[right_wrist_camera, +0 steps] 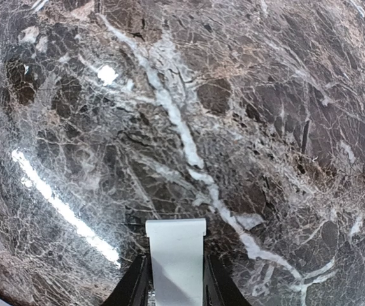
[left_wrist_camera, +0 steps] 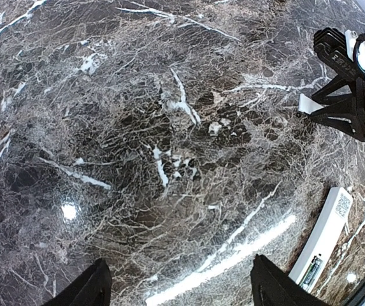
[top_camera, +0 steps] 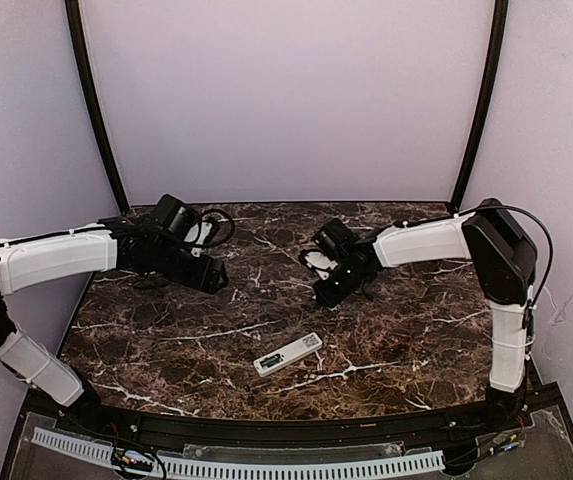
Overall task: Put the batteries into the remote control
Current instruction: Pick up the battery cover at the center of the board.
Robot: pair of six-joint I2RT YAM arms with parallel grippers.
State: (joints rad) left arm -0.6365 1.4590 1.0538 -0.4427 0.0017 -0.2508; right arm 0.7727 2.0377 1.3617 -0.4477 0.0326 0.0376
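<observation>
The white remote control [top_camera: 288, 354] lies on the marble table [top_camera: 166, 340], near the front centre. In the left wrist view the remote [left_wrist_camera: 327, 236] lies back side up, with a code sticker and an open slot at its near end. No loose batteries show in any view. My right gripper [right_wrist_camera: 176, 284] is shut on a flat white plastic cover [right_wrist_camera: 176, 252] and holds it on the table, behind the remote; it also shows in the top view [top_camera: 326, 292]. My left gripper [left_wrist_camera: 179, 284] is open and empty, up and to the left of the remote [top_camera: 211, 277].
Black cables [top_camera: 216, 222] are attached to the left arm. A dark frame [top_camera: 94, 110] and lilac walls enclose the space. A white perforated strip [top_camera: 266, 467] runs along the front edge.
</observation>
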